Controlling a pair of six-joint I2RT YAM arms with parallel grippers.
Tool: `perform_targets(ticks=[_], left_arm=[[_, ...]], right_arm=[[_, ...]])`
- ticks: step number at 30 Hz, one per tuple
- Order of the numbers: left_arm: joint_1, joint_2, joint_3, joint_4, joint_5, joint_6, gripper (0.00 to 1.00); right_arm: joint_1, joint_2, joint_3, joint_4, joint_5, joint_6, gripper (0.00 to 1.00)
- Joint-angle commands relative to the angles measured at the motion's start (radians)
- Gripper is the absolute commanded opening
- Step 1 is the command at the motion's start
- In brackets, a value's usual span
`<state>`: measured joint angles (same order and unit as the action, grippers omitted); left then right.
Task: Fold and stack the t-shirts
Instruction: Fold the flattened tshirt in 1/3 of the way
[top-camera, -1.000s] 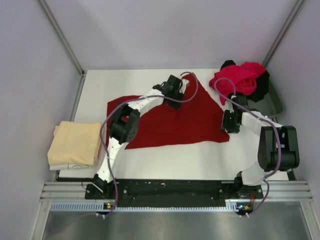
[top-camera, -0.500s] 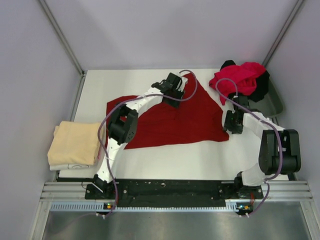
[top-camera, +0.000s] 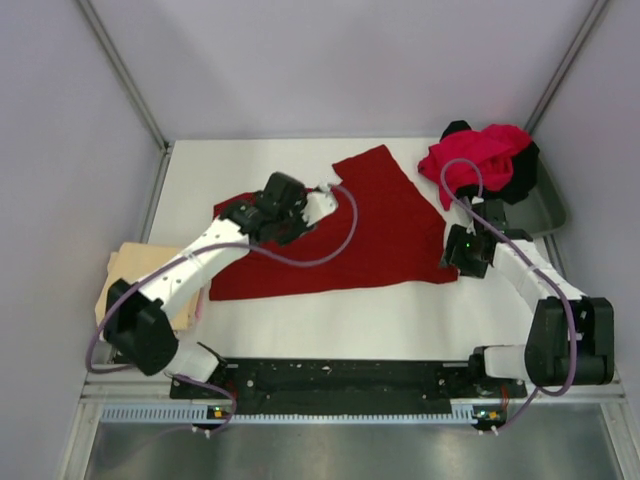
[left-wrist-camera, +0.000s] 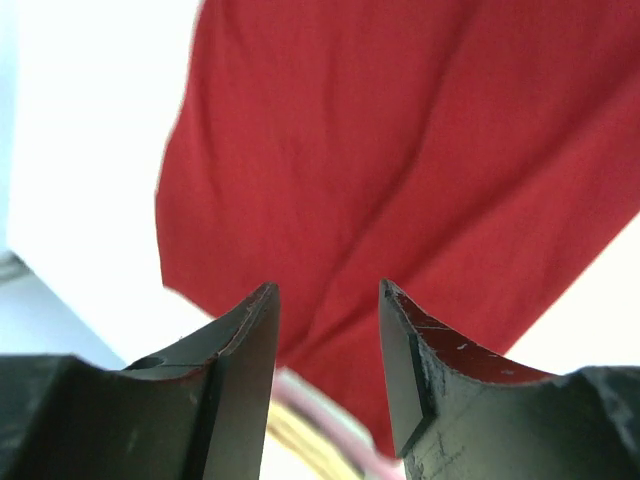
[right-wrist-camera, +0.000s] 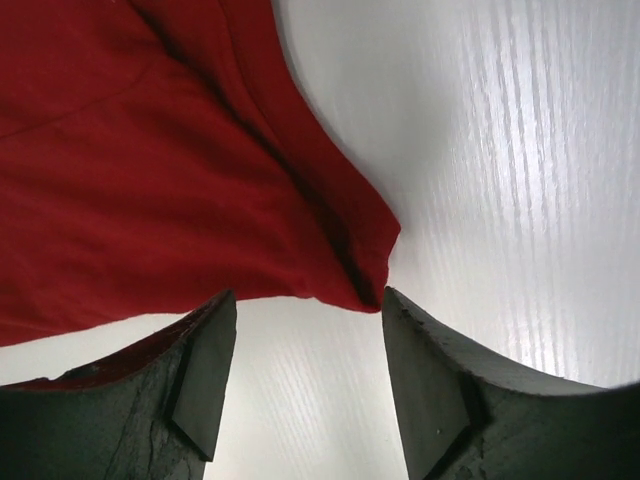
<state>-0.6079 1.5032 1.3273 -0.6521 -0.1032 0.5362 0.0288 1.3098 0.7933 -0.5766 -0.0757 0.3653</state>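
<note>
The dark maroon t-shirt (top-camera: 375, 235) lies spread flat on the white table (top-camera: 330, 325). My left gripper (top-camera: 305, 208) hovers over its left part, open and empty; the left wrist view shows the gripper (left-wrist-camera: 328, 290) above the maroon cloth (left-wrist-camera: 400, 150). My right gripper (top-camera: 462, 255) is open and low at the shirt's near right corner. The right wrist view shows the gripper (right-wrist-camera: 300, 300) with that corner (right-wrist-camera: 370, 270) just ahead of the jaws, not held. A folded beige shirt (top-camera: 150, 285) lies at the left edge. The bright red shirt (top-camera: 480, 155) and black shirt (top-camera: 527, 165) are heaped at the back right.
A grey-green tray (top-camera: 548, 208) sits under the heap at the back right corner. The left arm reaches across over the beige shirt's near side. Grey walls close in both sides. A black rail (top-camera: 340, 380) runs along the near edge.
My left arm has pulled back from the shirt's far top corner toward the left, and that corner now lies flat. The right gripper has barely moved.
</note>
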Motion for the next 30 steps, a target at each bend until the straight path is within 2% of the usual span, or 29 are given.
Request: perform_targets(ticks=[1,6,10,12,16,17,18,20,21,23,27,30], left_arm=[[0.048,-0.093,-0.259,-0.168,-0.161,0.211,0.49],[0.186,-0.169,-0.477,-0.124,-0.18,0.275,0.52],[0.229,-0.202,-0.608,0.0,-0.21,0.332,0.52],[0.235,-0.218,-0.663,0.078,-0.21,0.357,0.53],[0.249,-0.224,-0.734,0.213,-0.201,0.357,0.52],[0.25,-0.222,-0.746,0.232,-0.194,0.351,0.49],[0.255,-0.225,-0.755,0.244,-0.184,0.344,0.42],[0.258,-0.23,-0.769,0.244,-0.162,0.337,0.1],[0.26,-0.236,-0.767,0.233,-0.158,0.335,0.0],[0.26,-0.264,-0.752,0.183,-0.159,0.332,0.0],[0.263,-0.333,-0.662,-0.01,-0.152,0.303,0.0],[0.266,-0.382,-0.617,-0.189,-0.113,0.292,0.0]], right_arm=[[0.011,0.008,-0.014,0.018,0.016,0.072,0.61],[0.008,0.091,-0.02,0.067,0.039,0.13,0.64],[0.008,0.164,-0.035,0.135,0.002,0.152,0.63],[0.007,0.187,-0.043,0.155,0.001,0.155,0.59],[-0.003,0.157,-0.074,0.155,-0.01,0.147,0.14],[-0.009,0.128,-0.086,0.15,-0.009,0.147,0.04],[-0.013,0.09,-0.092,0.138,0.0,0.146,0.0],[-0.015,0.014,-0.085,0.074,0.03,0.135,0.0],[-0.015,-0.032,-0.075,0.034,0.039,0.124,0.0],[-0.015,-0.082,-0.04,-0.049,0.005,0.115,0.0],[-0.015,-0.19,-0.045,-0.205,-0.174,0.127,0.0],[-0.013,-0.314,-0.063,-0.32,-0.135,0.148,0.0]])
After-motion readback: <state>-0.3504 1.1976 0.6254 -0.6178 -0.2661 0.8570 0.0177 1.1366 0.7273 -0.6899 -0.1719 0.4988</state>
